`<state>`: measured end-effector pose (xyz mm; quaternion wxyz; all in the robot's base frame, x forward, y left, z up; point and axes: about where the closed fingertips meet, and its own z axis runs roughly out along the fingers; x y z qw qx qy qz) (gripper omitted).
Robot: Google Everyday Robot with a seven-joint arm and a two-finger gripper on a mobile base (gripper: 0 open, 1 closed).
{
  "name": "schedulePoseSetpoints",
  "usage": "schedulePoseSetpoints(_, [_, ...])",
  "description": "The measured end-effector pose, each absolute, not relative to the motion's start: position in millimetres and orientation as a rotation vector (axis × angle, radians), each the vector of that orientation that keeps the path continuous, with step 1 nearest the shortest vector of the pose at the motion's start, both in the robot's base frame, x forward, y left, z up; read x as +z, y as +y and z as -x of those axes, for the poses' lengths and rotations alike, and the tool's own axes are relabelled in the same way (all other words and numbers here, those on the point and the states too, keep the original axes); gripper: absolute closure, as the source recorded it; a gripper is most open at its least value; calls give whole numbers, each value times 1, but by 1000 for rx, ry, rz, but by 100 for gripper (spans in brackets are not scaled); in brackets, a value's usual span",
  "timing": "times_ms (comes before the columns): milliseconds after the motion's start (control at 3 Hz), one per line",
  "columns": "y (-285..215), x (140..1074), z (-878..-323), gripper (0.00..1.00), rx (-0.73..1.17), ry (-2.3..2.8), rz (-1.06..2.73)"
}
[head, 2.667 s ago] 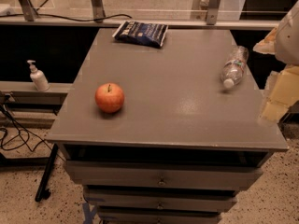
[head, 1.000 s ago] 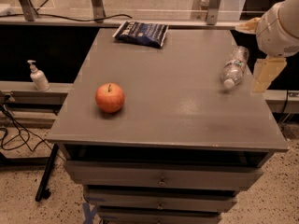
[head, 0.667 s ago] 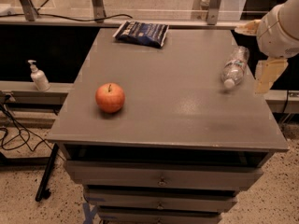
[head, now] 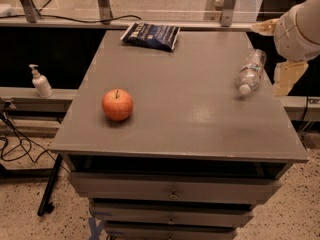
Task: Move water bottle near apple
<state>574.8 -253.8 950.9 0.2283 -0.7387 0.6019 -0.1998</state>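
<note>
Red-orange apple [head: 117,104] sits far left of the gripper [head: 270,59], whose two fingers are apart and hold nothing; the water bottle [head: 250,71] lies on its side just left of them. Being round, it could roll off the edge of the grey table [head: 175,124] if a finger bumps it. That table has drawers, with a pump bottle [head: 40,82] beyond the apple, farthest left of the gripper, and a dark bag [head: 151,35] nearer, left and behind.
</note>
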Motion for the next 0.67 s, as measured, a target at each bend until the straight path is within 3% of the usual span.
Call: schedulePoseSetpoints(667, [-298, 974, -643, 0, -987, 1398, 2157])
